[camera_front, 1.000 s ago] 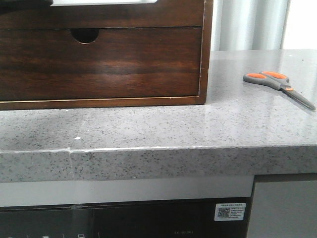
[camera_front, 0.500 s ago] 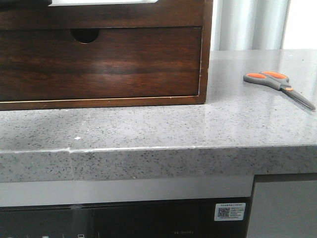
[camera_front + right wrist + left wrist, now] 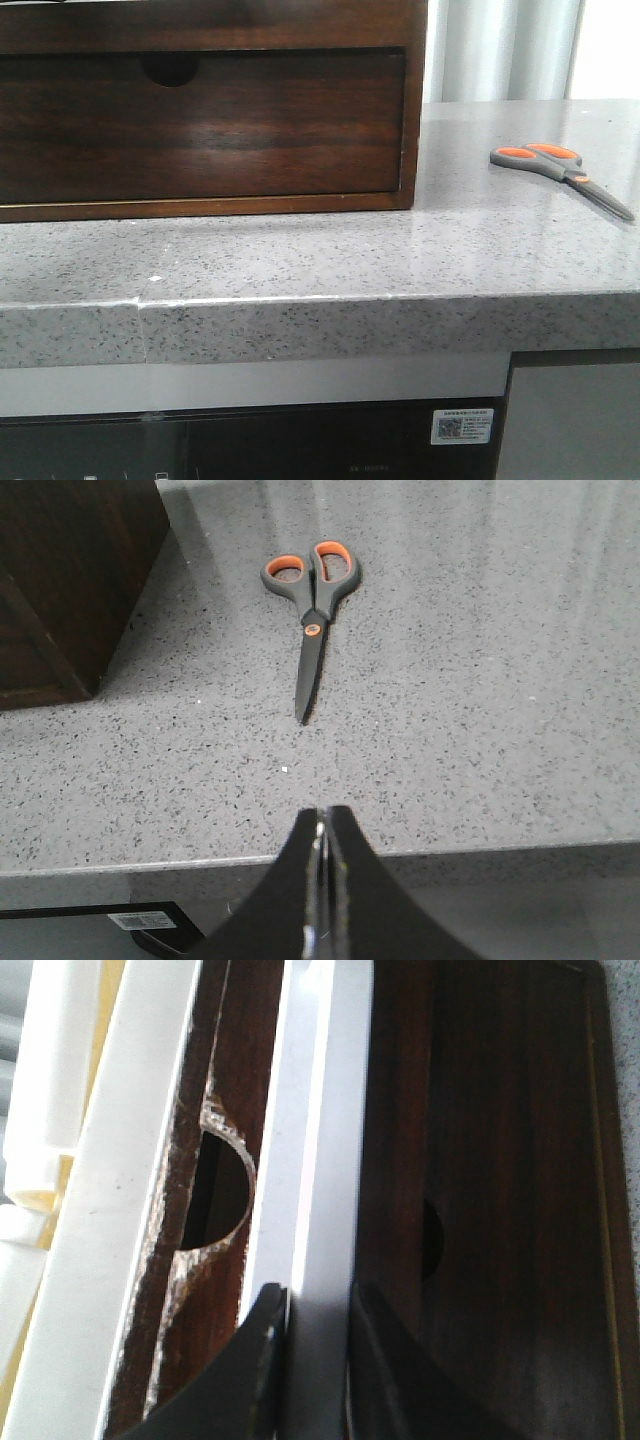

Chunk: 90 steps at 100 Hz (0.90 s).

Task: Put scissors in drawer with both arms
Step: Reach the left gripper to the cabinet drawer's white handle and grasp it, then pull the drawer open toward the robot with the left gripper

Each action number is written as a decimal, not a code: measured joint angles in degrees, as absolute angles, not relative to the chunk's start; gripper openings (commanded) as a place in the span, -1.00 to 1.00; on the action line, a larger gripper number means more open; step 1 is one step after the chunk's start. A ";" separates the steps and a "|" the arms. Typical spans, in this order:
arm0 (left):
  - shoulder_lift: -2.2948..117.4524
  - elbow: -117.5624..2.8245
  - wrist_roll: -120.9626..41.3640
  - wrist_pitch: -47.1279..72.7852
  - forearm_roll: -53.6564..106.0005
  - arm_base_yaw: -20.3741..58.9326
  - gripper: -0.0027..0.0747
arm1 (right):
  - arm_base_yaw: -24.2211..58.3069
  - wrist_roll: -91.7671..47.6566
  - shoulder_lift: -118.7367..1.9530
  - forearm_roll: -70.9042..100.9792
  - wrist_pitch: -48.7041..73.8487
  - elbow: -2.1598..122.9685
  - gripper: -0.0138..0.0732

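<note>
Lying on desk (image 3: 300, 260): scissors (image 3: 560, 172), far right, closed; right of drawer unit (image 3: 200, 120)
Left fingers (image 3: 270, 1360): grasping a pale drawer edge (image 3: 318, 1160)
Right fingers (image 3: 345, 900): clenched, empty; near desk edge, apart from scissors

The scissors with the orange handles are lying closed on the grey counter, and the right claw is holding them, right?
Not quite. The scissors do lie closed on the grey counter, but the right claw is not holding them. The right wrist view shows it shut on nothing, well apart from the blade tips, with bare counter between.
</note>
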State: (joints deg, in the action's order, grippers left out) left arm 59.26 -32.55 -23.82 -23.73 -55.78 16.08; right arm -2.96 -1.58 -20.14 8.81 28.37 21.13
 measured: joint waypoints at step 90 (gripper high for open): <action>42.00 -21.81 -17.90 -25.46 -59.62 16.36 -0.92 | -2.96 -1.58 -20.14 8.81 28.27 21.13 -0.93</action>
